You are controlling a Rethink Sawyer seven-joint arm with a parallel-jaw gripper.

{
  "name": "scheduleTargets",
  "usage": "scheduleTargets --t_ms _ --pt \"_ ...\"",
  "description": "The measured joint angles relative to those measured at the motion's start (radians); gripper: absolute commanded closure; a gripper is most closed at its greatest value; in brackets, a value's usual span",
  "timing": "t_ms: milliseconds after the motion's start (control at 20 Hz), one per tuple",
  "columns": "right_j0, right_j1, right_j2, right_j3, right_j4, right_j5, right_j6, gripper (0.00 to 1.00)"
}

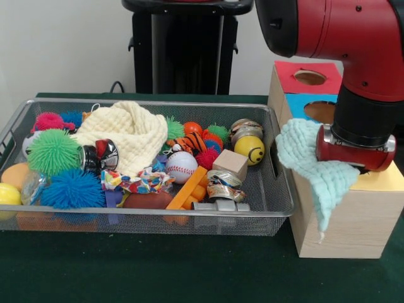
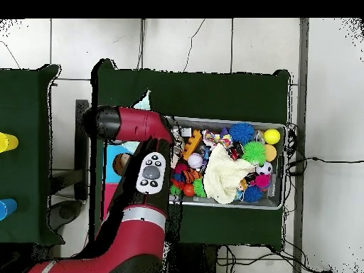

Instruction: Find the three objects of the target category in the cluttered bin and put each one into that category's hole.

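Note:
The silver wire-mesh bin [image 1: 278, 208] lies left of the row of boxes and is full of toys; it also shows in the overhead view [image 2: 279, 205]. A confetti-patterned cloth scrap [image 1: 136, 182] lies near the bin's front middle. A banded, rope-like ball [image 1: 245, 128] sits at the bin's far right corner. My gripper [image 1: 361, 168] is over the yellow-topped box [image 1: 385, 180], mostly hidden under the red wrist. A mint-green waffle cloth [image 1: 309, 167] hangs from under the wrist, over the box's corner and down its front.
A cream waffle cloth [image 1: 129, 132] covers the bin's middle. Around it are spiky balls in green [image 1: 53, 151] and blue [image 1: 72, 188], a baseball [image 1: 181, 166], a yellow smiley ball [image 1: 249, 150] and a wooden cube [image 1: 230, 163]. The red-topped box [image 1: 309, 77] and blue-topped box [image 1: 319, 110] have round holes.

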Motion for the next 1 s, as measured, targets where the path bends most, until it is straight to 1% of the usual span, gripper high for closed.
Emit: scheduleTargets --t_ms 300,1000 --pt "-0.026 -0.018 0.037 0.023 0.000 -0.001 0.000 0.00" --pt "-0.046 -0.047 0.069 0.064 0.000 -0.003 0.000 0.00"
